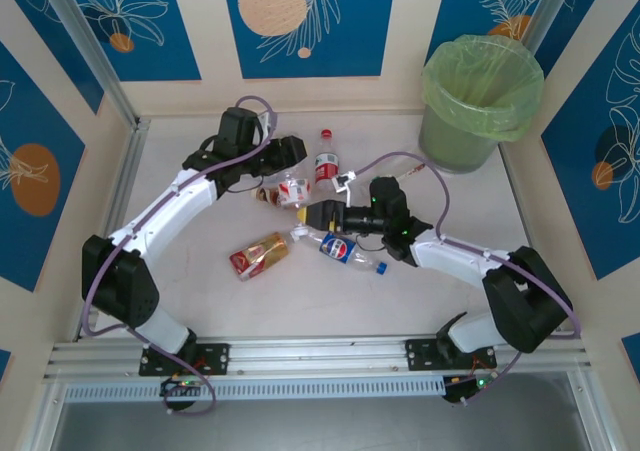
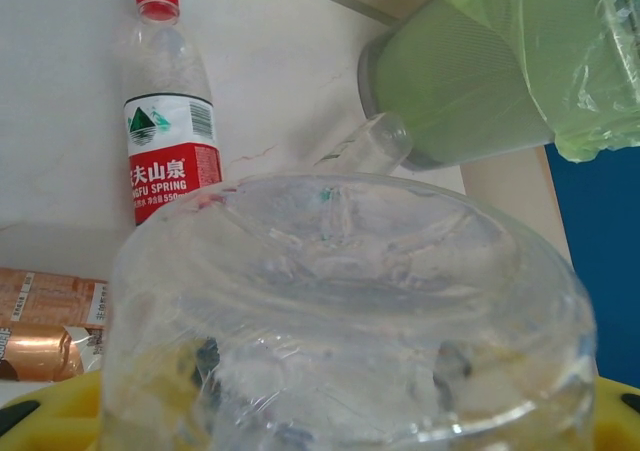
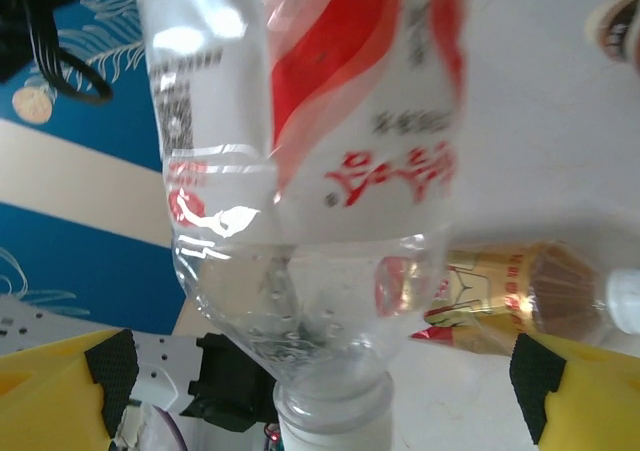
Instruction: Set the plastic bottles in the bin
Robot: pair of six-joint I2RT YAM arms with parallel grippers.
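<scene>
Top: left end effector point(image 1: 288, 177) pinching red-label bottle point(image 1: 294, 186) above mid-bench point(image 1: 330, 306); bin point(image 1: 480, 96) in far right corner.
Left wrist: clear bottle point(image 2: 340, 311) base hard against camera, bin ahead; let right end effector grip bottle before release.
Right wrist: right end effector point(image 3: 325, 371) spread wide either side of bottle neck, not gripping; close it on bottle next.

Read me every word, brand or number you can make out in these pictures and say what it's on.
"夫山泉": red-capped bottle, red band of its label.
"GFU SPRING": just beneath, start hidden round the curve.
Too small: figures beside it; print on the brown-labelled bottle.
Blurred: upside-down characters on the red-and-white labelled bottle.
No readable words: blue-labelled bottle, a round logo.
</scene>
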